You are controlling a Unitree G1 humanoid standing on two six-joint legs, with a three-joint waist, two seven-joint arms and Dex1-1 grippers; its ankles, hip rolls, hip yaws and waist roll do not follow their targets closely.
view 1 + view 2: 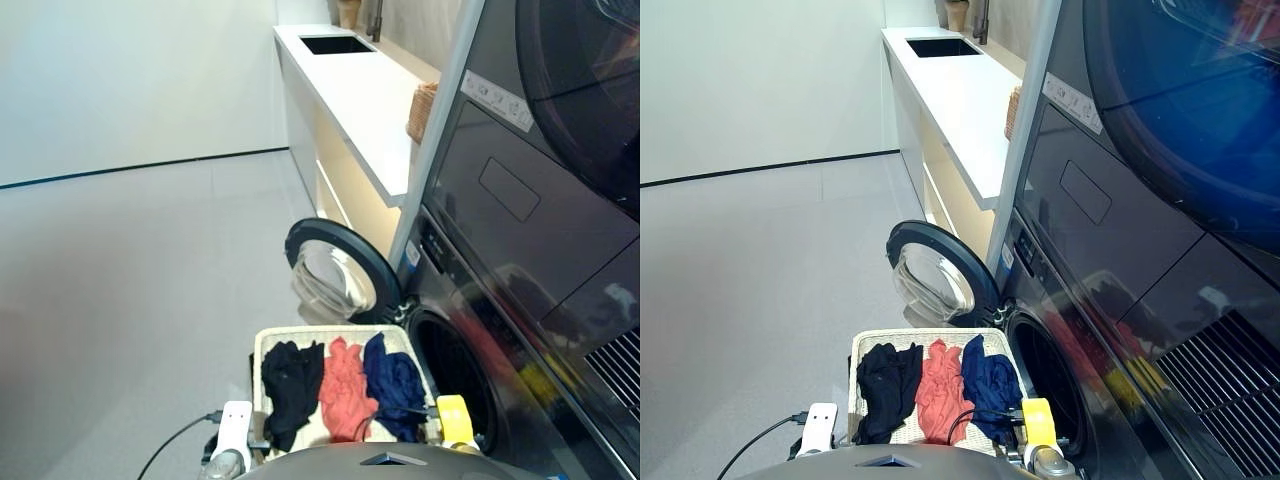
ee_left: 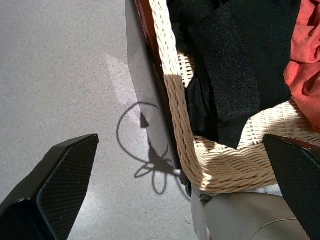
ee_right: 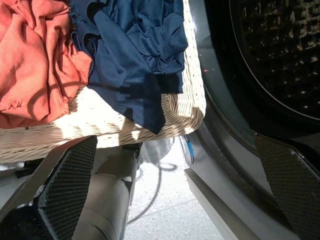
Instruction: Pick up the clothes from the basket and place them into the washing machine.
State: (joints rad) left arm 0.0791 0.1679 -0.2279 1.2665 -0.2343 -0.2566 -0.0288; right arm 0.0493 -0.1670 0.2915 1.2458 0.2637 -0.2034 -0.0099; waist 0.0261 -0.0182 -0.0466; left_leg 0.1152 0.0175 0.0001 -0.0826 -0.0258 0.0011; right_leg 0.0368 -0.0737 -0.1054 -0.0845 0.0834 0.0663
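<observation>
The cream woven basket (image 1: 335,334) sits raised off the floor beside the washing machine (image 1: 500,330). The machine's drum mouth (image 1: 452,375) is dark, and its round door (image 1: 335,270) stands swung open. Three clothes lie side by side in the basket: black (image 1: 290,385), coral-red (image 1: 345,392) and navy (image 1: 394,385). My left gripper (image 2: 180,139) is open above the basket's near rim (image 2: 172,85), by the black garment (image 2: 240,65). My right gripper (image 3: 175,139) is open over the basket's near corner, by the navy garment (image 3: 135,55) and the drum (image 3: 280,50). Neither holds anything.
A white counter (image 1: 360,90) with a dark sink (image 1: 335,44) runs along the wall behind the door. A small brown wicker basket (image 1: 422,110) rests on it. A second dark appliance (image 1: 570,90) is stacked above the machine. A black cable (image 1: 175,440) trails over the grey floor (image 1: 130,300).
</observation>
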